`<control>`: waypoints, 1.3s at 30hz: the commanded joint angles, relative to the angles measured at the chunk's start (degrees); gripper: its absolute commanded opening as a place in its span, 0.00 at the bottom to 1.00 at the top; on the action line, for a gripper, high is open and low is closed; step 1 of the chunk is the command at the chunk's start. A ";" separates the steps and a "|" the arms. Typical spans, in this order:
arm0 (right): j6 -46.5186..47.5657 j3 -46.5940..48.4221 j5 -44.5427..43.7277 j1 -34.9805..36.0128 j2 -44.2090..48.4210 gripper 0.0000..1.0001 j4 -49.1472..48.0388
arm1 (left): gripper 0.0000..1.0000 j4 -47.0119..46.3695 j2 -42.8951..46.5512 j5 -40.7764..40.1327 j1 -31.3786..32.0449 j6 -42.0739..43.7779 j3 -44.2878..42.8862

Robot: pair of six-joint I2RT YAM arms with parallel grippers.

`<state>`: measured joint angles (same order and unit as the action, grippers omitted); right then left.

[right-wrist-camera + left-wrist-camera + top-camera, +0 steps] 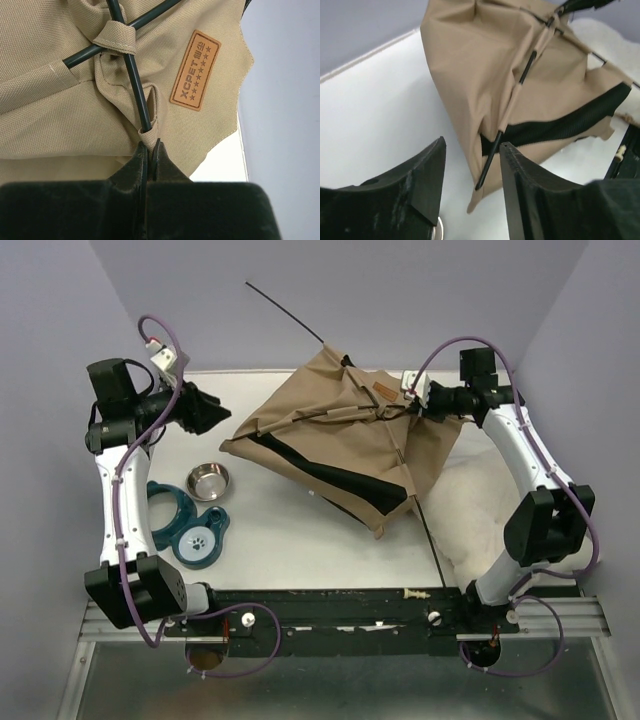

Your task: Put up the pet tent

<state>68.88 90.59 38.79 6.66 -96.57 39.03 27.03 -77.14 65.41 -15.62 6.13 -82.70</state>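
Far left, the left gripper (213, 412) hangs above the white counter (290, 550), its fingers (427, 170) apart and holding nothing. A steel bowl (207, 480) and a teal bowl stand (203, 540) sit nearer me. The pet tent (340, 440) is held up over mid-counter, partly above a white fluffy cushion (480, 510). The right gripper (150, 146) has its fingers pinched together on the tent below its leather label (196, 69). Pale lilac walls (400, 290) box us in.
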 commanded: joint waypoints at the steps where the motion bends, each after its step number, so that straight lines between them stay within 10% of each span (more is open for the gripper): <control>1: -2.61 -1.38 -4.77 -1.65 2.09 0.01 0.08 | 0.52 33.03 1.39 -0.45 -0.81 31.42 -1.32; 12: -2.09 -1.73 -4.60 -1.65 2.62 0.01 0.79 | 0.45 59.54 -7.49 -0.37 -4.69 60.48 -9.68; 39: 0.46 -3.22 -2.22 -1.56 3.32 0.01 2.37 | 0.48 38.11 -4.60 -2.92 -0.64 43.80 0.07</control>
<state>69.41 88.64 38.52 6.66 -94.39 38.98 70.81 -84.20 63.53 -16.71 53.10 -84.20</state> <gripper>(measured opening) 0.025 0.466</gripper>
